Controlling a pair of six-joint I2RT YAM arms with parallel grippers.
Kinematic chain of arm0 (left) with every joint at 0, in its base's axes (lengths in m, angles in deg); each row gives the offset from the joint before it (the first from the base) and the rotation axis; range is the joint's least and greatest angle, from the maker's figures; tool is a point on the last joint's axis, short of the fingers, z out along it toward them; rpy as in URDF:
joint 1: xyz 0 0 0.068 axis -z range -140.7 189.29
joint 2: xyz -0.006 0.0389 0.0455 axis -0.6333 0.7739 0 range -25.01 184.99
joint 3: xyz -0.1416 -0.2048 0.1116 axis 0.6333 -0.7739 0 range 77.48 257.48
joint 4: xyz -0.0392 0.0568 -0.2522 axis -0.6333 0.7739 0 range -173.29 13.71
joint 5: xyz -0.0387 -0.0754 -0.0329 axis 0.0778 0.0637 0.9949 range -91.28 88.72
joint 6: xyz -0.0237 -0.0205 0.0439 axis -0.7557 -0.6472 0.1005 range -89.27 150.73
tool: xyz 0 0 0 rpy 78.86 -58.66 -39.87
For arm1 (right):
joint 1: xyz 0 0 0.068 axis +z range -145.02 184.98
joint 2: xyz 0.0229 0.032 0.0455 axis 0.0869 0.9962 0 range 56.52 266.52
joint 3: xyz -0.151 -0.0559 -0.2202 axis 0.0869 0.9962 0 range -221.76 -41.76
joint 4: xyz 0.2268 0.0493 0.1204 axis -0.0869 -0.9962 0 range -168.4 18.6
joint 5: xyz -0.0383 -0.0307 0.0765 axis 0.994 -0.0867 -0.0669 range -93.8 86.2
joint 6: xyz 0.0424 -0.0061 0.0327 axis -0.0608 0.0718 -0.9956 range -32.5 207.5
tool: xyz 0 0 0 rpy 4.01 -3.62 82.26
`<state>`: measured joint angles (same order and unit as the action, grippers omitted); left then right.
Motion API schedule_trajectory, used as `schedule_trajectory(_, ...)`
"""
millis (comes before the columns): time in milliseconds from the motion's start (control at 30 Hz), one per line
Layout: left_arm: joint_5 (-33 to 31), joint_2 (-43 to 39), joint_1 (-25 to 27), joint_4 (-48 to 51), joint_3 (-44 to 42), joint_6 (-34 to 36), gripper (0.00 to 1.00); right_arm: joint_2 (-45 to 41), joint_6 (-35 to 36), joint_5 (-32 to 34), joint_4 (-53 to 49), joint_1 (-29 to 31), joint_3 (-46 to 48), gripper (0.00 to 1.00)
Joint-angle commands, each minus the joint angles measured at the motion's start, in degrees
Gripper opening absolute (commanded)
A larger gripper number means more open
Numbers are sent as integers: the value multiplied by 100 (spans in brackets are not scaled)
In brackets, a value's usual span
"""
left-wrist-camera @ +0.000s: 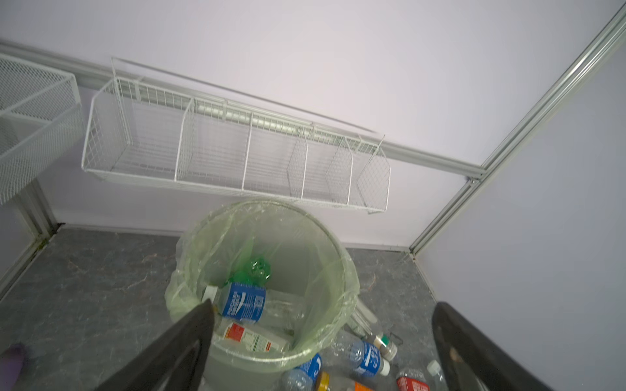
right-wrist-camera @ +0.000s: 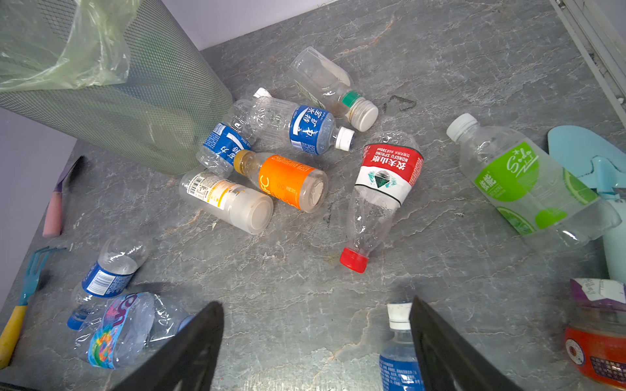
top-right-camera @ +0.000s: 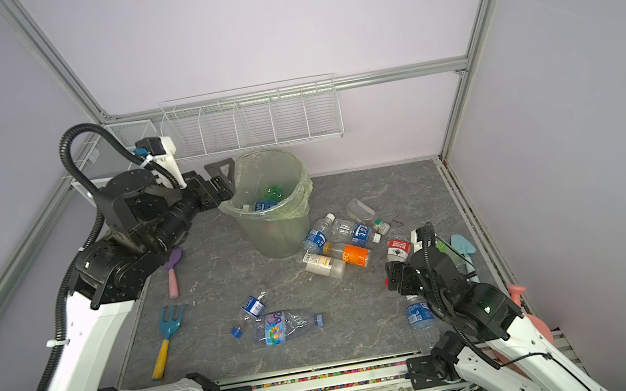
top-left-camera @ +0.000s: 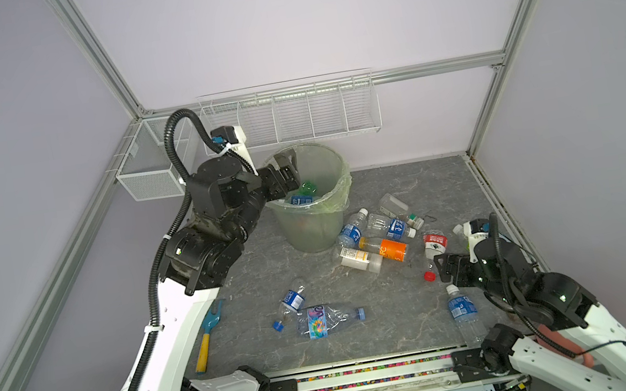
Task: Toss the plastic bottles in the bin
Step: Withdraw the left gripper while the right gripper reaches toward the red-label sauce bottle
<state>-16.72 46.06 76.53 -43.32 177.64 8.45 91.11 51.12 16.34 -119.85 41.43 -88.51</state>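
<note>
Grey marbled tabletop (top-left-camera: pixel 255 272) lies bare to the front-left of the bin (top-left-camera: pixel 310 232), and a wire basket (top-left-camera: pixel 291 120) hangs on the wall close behind it. The left gripper (left-wrist-camera: pixel 324 306) hangs over the bin's left rim, its jaws spread wide with nothing between them.

Inside the bin, all on their sides, lie a green bottle (left-wrist-camera: pixel 257 269), a blue-labelled bottle (left-wrist-camera: pixel 242 306) reading "POCARI SWEAT", and a red-and-white-labelled bottle (left-wrist-camera: pixel 254 338). In front of the bin a crushed multicoloured bottle (top-left-camera: pixel 325 320) lies crosswise, its blue cap pointing right.

Five bottles (top-left-camera: pixel 351 235) huddle against the bin's right foot, among them an orange-labelled bottle (right-wrist-camera: pixel 288 181) with its cap toward the bin. Further right of the bin, the red-labelled bottle (right-wrist-camera: pixel 386 176) reads "NONGFU SPRING". Its red cap points toward the front edge. Beyond it, a green-labelled bottle (right-wrist-camera: pixel 518 176) reading "Soda" lies near the table's right edge.

The right gripper (right-wrist-camera: pixel 315 304) hovers well to the front-right of the bin, jaws apart and empty. A white-capped blue bottle (right-wrist-camera: pixel 399 359) lies beside one finger.
</note>
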Motion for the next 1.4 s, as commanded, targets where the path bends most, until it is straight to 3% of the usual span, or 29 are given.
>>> schedule_trajectory(0, 261, -489, 64, -181, -814, -362, 99, 205, 67, 176, -213, -67, -250, 88)
schedule_trajectory(267, 429, -1500, 161, -290, -2533, -967, 97, 1176, 382, 7, -484, -677, -759, 88)
schedule_trajectory(467, 625, -2041, 238, -367, -3409, -1380, 96, 1858, 538, -969, -287, -1966, -902, 88)
schedule_trajectory(733, 639, -2445, 373, -305, -3980, -1574, 95, 2533, -207, -752, -1112, -3402, -949, 89)
schedule_trajectory(867, 660, -2578, 385, -305, -4176, -1613, 95, 2398, -231, -1216, -1130, -4187, -538, 89)
schedule_trajectory(1033, 685, -2651, 390, -288, -4307, -1630, 95, 1934, -231, -1090, -1231, -4958, -64, 89)
schedule_trajectory(1200, 712, -2684, 397, -295, -4355, -1649, 95, 2035, -171, -1202, -1412, -5904, 128, 89)
schedule_trajectory(1367, 716, -2695, 399, -314, -4382, -1670, 95, 2175, -259, -1337, -1270, -6366, 204, 89)
